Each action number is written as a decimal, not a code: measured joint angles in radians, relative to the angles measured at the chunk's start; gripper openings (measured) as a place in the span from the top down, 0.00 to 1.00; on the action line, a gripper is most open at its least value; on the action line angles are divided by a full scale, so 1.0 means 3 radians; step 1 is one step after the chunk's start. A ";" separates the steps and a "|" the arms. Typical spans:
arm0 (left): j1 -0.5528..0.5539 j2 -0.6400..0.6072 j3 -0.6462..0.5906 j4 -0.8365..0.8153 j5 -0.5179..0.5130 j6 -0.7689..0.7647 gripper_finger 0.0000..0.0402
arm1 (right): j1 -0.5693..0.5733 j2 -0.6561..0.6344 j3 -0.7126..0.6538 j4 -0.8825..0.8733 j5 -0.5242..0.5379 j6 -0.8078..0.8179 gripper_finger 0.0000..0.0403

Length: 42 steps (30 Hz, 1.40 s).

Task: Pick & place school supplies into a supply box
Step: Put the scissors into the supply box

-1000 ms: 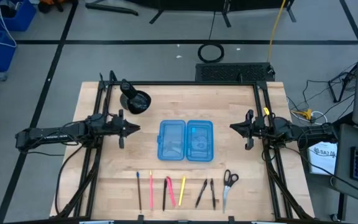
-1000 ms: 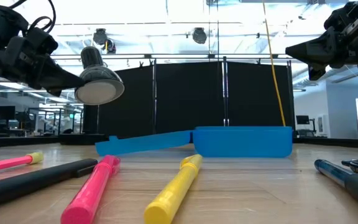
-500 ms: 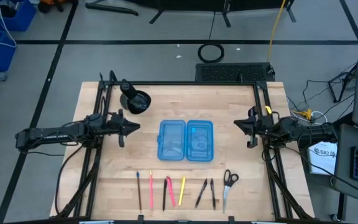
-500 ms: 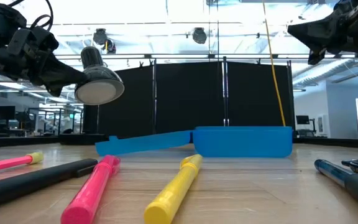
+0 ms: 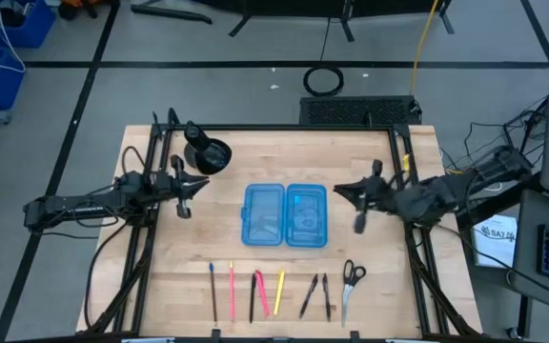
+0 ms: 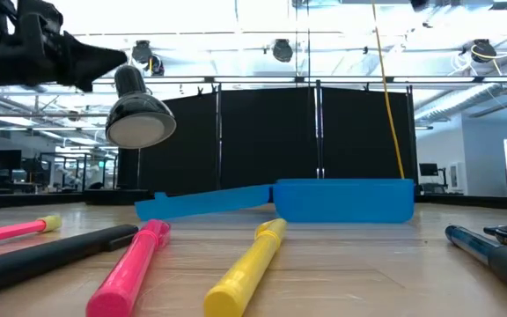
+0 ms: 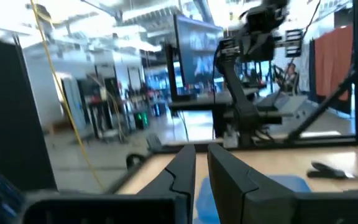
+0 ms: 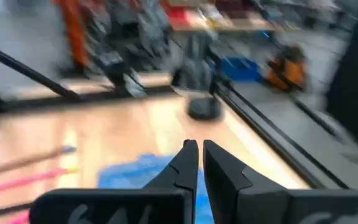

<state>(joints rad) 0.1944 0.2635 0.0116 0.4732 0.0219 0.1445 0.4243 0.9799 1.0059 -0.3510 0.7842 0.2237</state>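
1. Left arm: reaches in from the table's left side, roughly level above the wood. The left gripper hangs to the left of the pencil case, well apart from it, with its fingers drawn close together, a thin slit between them, nothing held.
2. Right arm: comes in from the right side, its wrist angled toward the table's middle. The right gripper hangs just beside the case's right edge; its fingers stand nearly together with a narrow gap, empty.
3. Supply box: a translucent blue pencil case lying open at the table's centre, two shallow rectangular halves side by side. Each half's long axis runs from the table's far edge toward its near edge. In the low view the right half sits flat; the left half lies slightly tilted.
4. Pens and pencils: a row near the front edge, long axes running roughly front to back, some slanted. Colours include brown, pink, black and yellow.
5. Scissors: at the row's right end, dark handles toward the case, blades toward the front edge.
6. Black round cup-like object: near the far left corner.
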 joint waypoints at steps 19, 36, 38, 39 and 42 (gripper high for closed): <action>0.0000 0.0001 0.0000 -0.0150 -0.0403 0.0233 0.88 | 0.0511 0.2437 0.2237 -0.4006 -0.2026 0.4991 0.95; -0.0001 0.0001 0.0000 -0.0151 -0.0427 0.0311 0.88 | 0.0775 0.2432 0.1044 -0.2672 -0.2182 0.6307 0.69; 0.0000 0.0000 0.0000 -0.0137 -0.0427 0.0324 0.88 | 0.0772 0.2431 0.1016 -0.2592 -0.2182 0.6403 0.64; 0.0000 0.0000 0.0000 -0.0142 -0.0426 0.0303 0.88 | 0.0772 0.2433 0.1012 -0.2549 -0.2182 0.6425 0.63; 0.0000 0.0000 0.0000 -0.0147 -0.0426 0.0286 0.88 | 0.0772 0.2432 0.1012 -0.2431 -0.2187 0.6438 0.60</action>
<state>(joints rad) 0.1944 0.2634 0.0116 0.4292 -0.1059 0.2302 0.6559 1.7096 1.3094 -1.0804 0.1280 2.1550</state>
